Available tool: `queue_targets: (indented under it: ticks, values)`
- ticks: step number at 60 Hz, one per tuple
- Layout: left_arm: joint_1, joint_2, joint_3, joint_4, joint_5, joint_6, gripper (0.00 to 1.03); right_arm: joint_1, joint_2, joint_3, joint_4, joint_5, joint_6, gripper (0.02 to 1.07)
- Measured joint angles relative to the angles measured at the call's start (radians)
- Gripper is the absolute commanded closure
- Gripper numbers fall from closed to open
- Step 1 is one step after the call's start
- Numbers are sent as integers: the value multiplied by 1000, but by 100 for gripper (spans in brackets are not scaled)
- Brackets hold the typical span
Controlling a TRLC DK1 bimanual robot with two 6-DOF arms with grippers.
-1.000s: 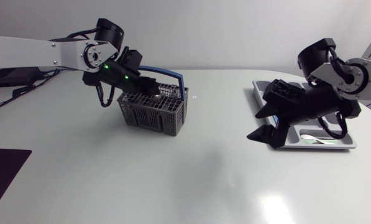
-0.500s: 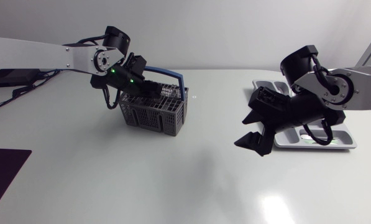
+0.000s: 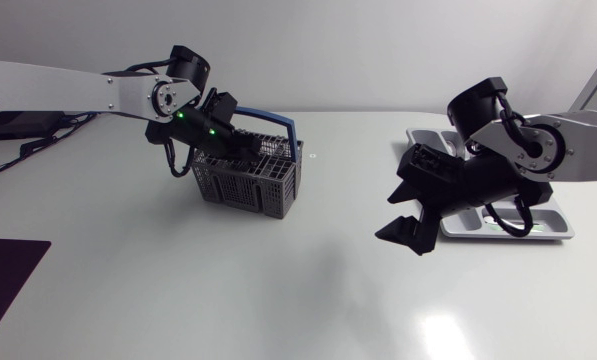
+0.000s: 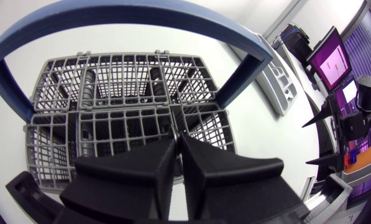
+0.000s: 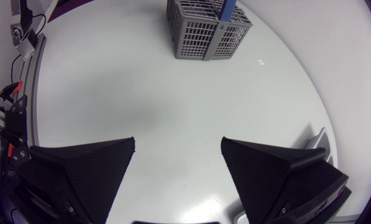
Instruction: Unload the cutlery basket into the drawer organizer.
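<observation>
The grey cutlery basket (image 3: 246,182) with its blue handle (image 3: 281,123) stands at the table's back left. My left gripper (image 3: 246,145) reaches down into its top. In the left wrist view this gripper (image 4: 177,138) is shut, with a thin metal cutlery end (image 4: 175,129) pinched at its tips above the basket's (image 4: 135,93) compartments. The grey drawer organizer (image 3: 556,233) lies at the right and holds a white utensil (image 3: 508,223). My right gripper (image 3: 391,216) hangs open and empty over bare table left of the organizer, facing the basket (image 5: 204,25).
Bare white table lies between basket and organizer. A dark mat (image 3: 3,275) sits at the front left edge. The organizer (image 4: 278,81) also shows beyond the basket in the left wrist view.
My left gripper has shut inside the basket top. The right arm has swung left, away from the organizer toward the table's middle, staying open.
</observation>
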Motion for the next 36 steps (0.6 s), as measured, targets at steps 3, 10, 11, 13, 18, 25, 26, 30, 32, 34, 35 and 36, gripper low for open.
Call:
queue_targets:
  ticks: [3, 10, 11, 13, 18, 25, 26, 30, 32, 34, 35, 36]
  values:
    - [0, 0, 0, 0, 3, 0, 99, 2, 0, -3, 0, 0, 0, 7]
    - [7, 0, 0, 0, 34, -2, 99, 12, 0, -5, 0, 0, 0, 8]
    - [9, 0, 0, 0, 37, -4, 99, 12, 0, -5, 0, 0, 0, 8]
    - [13, 0, 0, 0, 49, -4, 99, 13, 0, -5, 0, 0, 0, 9]
    - [24, 0, 0, 0, 73, -4, 99, 14, 0, -5, 0, 0, 0, 9]
    - [38, 0, 0, 0, 107, -7, 99, 25, 0, -5, 0, 0, 7, 9]
    - [40, 0, 0, -1, 113, -7, 99, 26, 0, -5, 0, 0, 8, 9]
    - [47, -3, 0, 0, 129, -7, 99, 30, 0, -5, 0, 0, 11, 9]
    - [51, -5, 0, 0, 137, -7, 99, 31, 0, -5, 0, 0, 11, 9]
    - [54, -8, 0, 0, 151, -8, 99, 31, 0, -5, 0, 0, 11, 9]
    - [56, -9, 0, 0, 158, -7, 99, 32, 0, -5, 0, 0, 11, 9]
    - [60, -11, 0, 0, 172, -7, 99, 32, 0, -5, 1, 0, 11, 9]
